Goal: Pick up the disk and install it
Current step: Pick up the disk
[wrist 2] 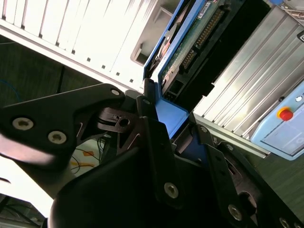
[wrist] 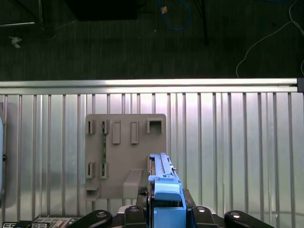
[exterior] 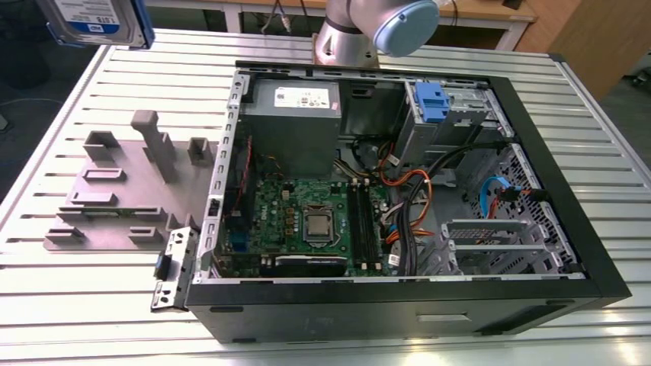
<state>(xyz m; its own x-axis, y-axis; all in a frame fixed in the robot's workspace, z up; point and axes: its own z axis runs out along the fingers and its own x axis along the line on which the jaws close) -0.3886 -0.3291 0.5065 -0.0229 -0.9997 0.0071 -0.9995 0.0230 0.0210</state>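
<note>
While the disk (exterior: 94,19) is held raised off the slatted worktop (exterior: 569,99) at the exterior view's upper left, its blue carrier is seen clamped between the fingers of the tool (wrist 2: 175,126) in the second wrist view. A grey fixture plate (wrist: 126,156) is laid on the worktop beside the open computer case (exterior: 407,191).
</note>
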